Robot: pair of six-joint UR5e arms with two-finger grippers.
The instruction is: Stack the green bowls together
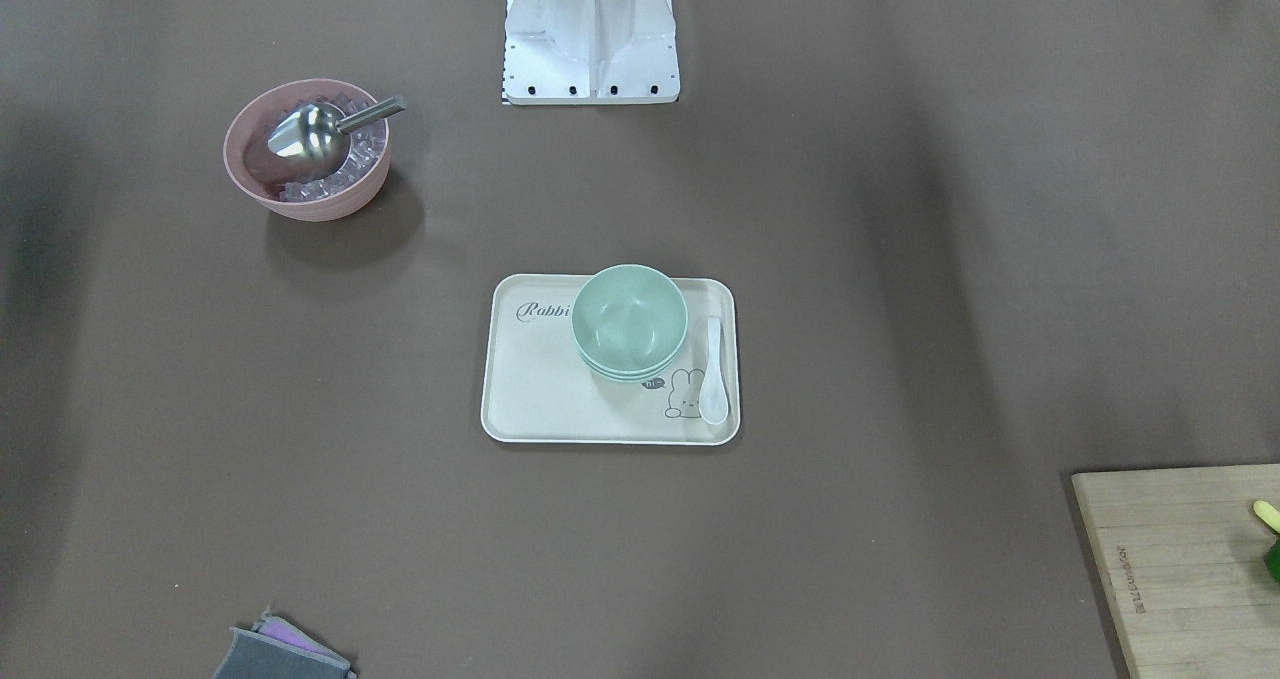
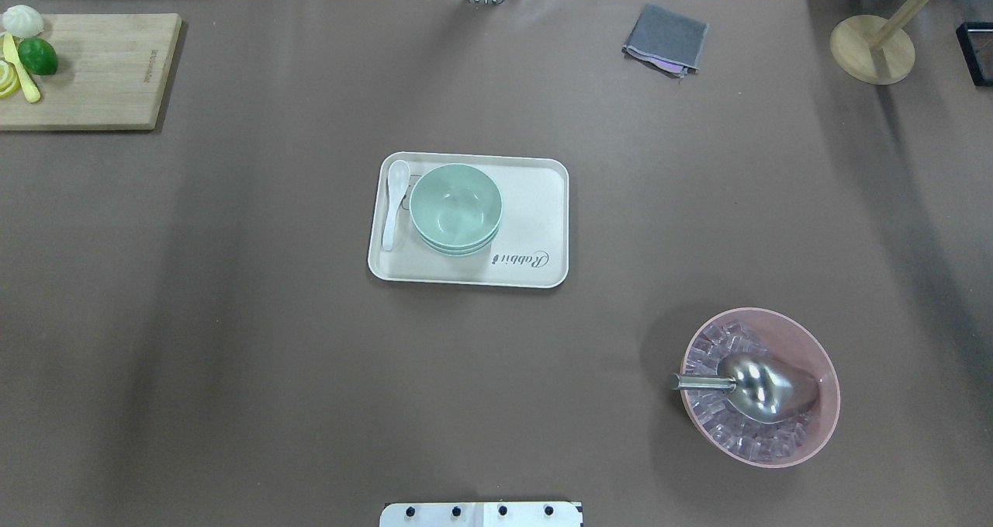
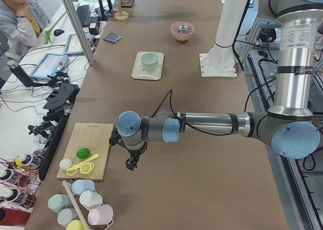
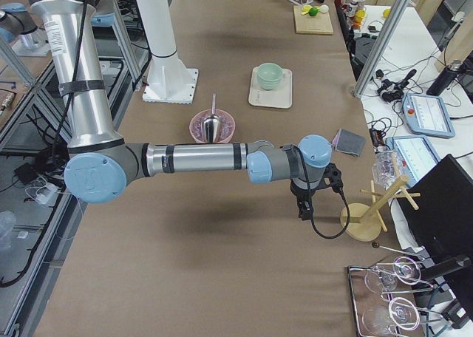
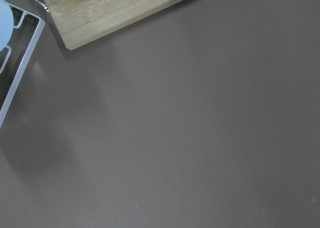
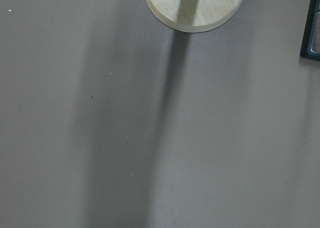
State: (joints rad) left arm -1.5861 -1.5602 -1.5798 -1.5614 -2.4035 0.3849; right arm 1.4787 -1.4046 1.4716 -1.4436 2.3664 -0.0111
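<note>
The green bowls (image 2: 455, 209) sit nested in one stack on the beige tray (image 2: 535, 201) at the table's middle. They also show in the front view (image 1: 629, 321) and small in both side views (image 3: 149, 61) (image 4: 270, 75). My left gripper (image 3: 130, 164) hangs over bare table near the cutting board (image 3: 88, 149), far from the stack. My right gripper (image 4: 304, 213) hangs near the wooden stand (image 4: 362, 222), also far from the stack. Both show only in the side views, so I cannot tell whether they are open or shut.
A white spoon (image 2: 396, 201) lies on the tray beside the stack. A pink bowl (image 2: 807, 348) with ice and a metal scoop (image 2: 764, 387) stands at the near right. A cutting board (image 2: 101, 69) with lime and lemon, a grey cloth (image 2: 666, 39) and the wooden stand (image 2: 871, 48) line the far edge.
</note>
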